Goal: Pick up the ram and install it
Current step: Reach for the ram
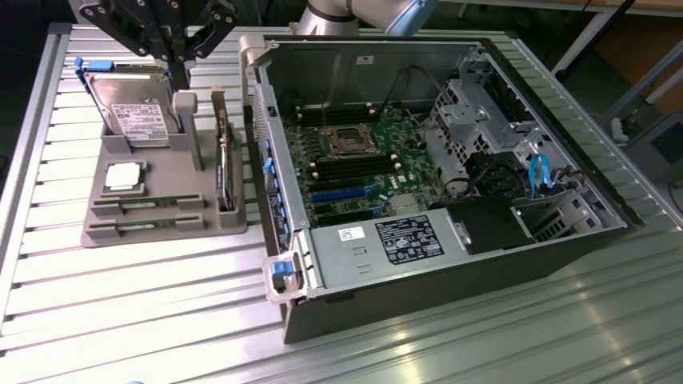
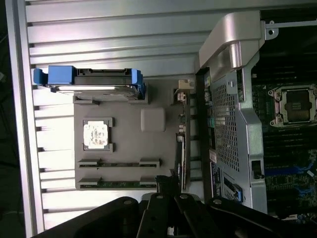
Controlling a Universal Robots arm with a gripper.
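Note:
Two green ram sticks lie on edge in the front slots of the grey holder (image 1: 213,216): one ram stick (image 1: 149,202) (image 2: 119,163) and a second ram stick (image 1: 144,227) (image 2: 119,184) beside it. My gripper (image 1: 177,72) (image 2: 167,181) hangs above the holder's far end, near the hard drive (image 1: 133,108) (image 2: 91,82). Its black fingers are shut with nothing between them, well clear of both sticks. On the exterior view's right stands the open computer case (image 1: 533,88), its motherboard (image 1: 363,172) showing dark memory slots (image 1: 347,166).
The holder also carries a square silver processor chip (image 1: 123,176) (image 2: 96,135) and a tall circuit card (image 1: 222,160) (image 2: 183,148) standing on edge beside the case wall. The grey post (image 1: 185,112) rises beside the card. All rests on a ribbed metal table (image 1: 139,304).

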